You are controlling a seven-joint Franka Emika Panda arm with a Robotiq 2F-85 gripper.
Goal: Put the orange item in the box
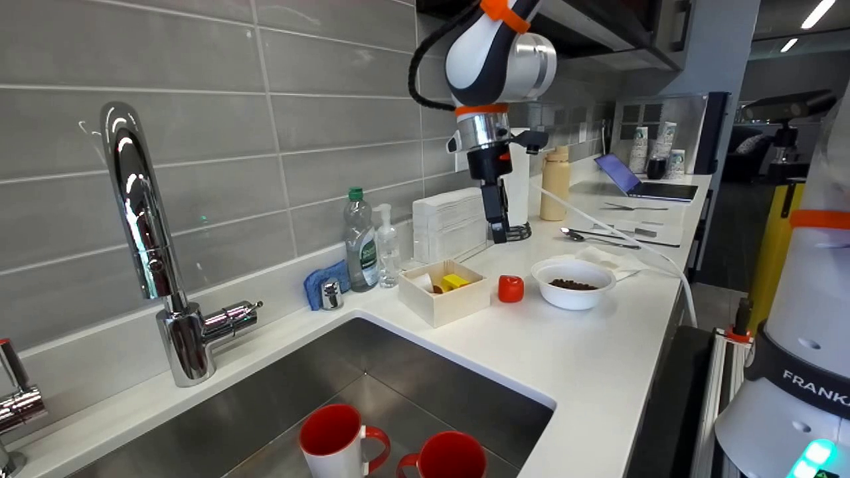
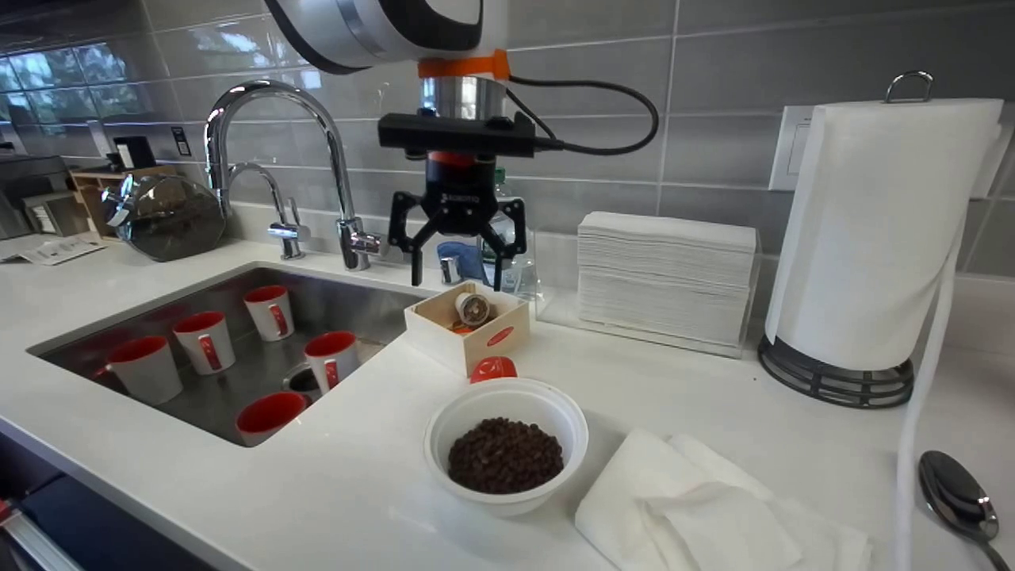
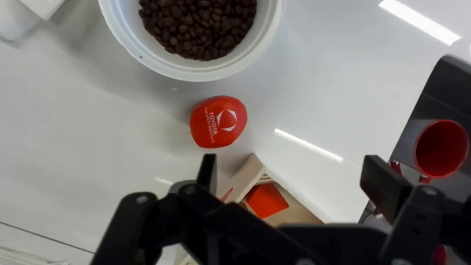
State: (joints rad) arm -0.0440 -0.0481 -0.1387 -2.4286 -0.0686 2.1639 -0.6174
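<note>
The orange item is a small rounded orange-red object (image 1: 510,289) on the white counter, between the box and the bowl. It also shows in an exterior view (image 2: 493,369), partly hidden by the bowl, and whole in the wrist view (image 3: 219,122) with white lettering. The box is low and square with pale wooden walls (image 1: 458,307); it shows too in an exterior view (image 2: 438,339) and partly in the wrist view (image 3: 243,178), behind the gripper. My gripper (image 2: 457,282) is open and empty, above the counter near the box. Its fingers are wide apart in the wrist view (image 3: 290,165).
The box holds a yellow object (image 1: 454,281), a coffee pod (image 2: 473,309) and a flat orange-red piece (image 3: 267,200). A white bowl with dark contents (image 2: 507,396) stands beside the item. A sink (image 1: 392,392) with red-white mugs, bottles (image 1: 360,245) and stacked napkins (image 2: 666,277) are nearby.
</note>
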